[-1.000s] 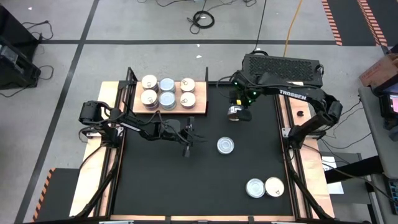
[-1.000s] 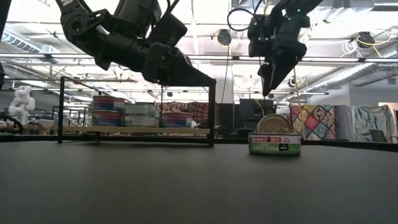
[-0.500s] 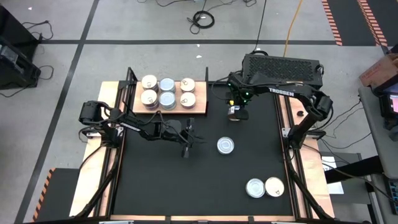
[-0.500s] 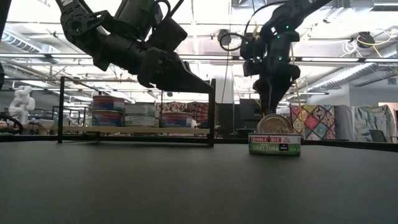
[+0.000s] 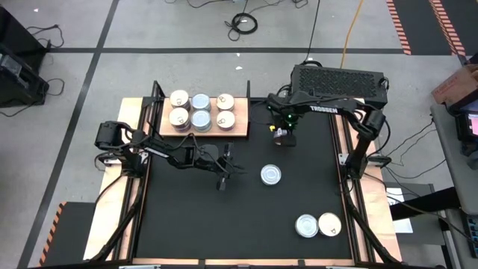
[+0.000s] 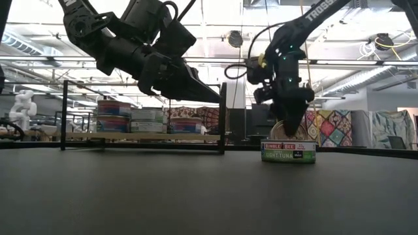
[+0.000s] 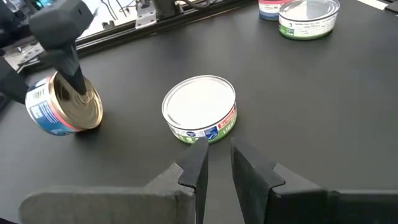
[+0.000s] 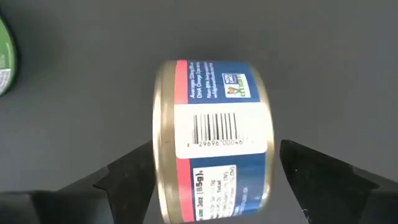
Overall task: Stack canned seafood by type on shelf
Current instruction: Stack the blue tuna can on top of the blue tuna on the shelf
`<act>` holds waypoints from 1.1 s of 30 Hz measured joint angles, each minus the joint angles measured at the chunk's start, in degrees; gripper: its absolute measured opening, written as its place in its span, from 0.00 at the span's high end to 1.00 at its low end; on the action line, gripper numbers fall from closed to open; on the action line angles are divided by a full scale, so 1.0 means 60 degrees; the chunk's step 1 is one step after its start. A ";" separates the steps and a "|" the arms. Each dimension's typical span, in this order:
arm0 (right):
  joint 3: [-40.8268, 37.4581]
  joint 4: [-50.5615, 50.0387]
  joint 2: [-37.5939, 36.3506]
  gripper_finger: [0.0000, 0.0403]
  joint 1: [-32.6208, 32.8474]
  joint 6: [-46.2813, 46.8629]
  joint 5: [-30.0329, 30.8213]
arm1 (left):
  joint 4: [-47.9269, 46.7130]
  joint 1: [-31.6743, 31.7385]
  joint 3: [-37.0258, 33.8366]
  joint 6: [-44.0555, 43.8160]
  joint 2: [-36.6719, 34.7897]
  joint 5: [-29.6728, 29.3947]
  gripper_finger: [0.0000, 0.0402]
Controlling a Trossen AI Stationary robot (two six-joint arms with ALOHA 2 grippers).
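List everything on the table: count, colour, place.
Cans on the shelf: six tops showing, cream and blue-grey, in three columns.
Tipped can: one, gold ends, blue-red label, on edge on the black mat right of the shelf.
Green-label tuna can: one, white top, mid-mat.
Can pair: two, silver and cream, front right.
Left hand: nearly shut, aimed at the tuna can.
Right hand: open, straddling the tipped can.
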 joint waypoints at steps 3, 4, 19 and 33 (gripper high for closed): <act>0.0000 -0.0350 0.0096 0.24 -0.0007 0.0037 -0.0330 | -0.0008 0.0000 0.0000 0.0007 0.0000 0.0004 0.82; 0.0000 -0.0456 0.0095 0.27 -0.0006 0.0037 -0.0568 | -0.0015 0.0000 0.0000 0.0007 0.0000 0.0002 0.82; 0.0000 -0.0601 -0.0195 0.57 0.0552 0.1251 -0.5217 | 0.1322 0.0093 0.0000 -0.1006 0.0000 0.1690 0.82; 0.0000 0.0738 -0.1314 0.57 0.3432 0.1970 -0.2890 | 0.1650 0.0438 0.0026 -0.3793 0.0000 0.1525 0.66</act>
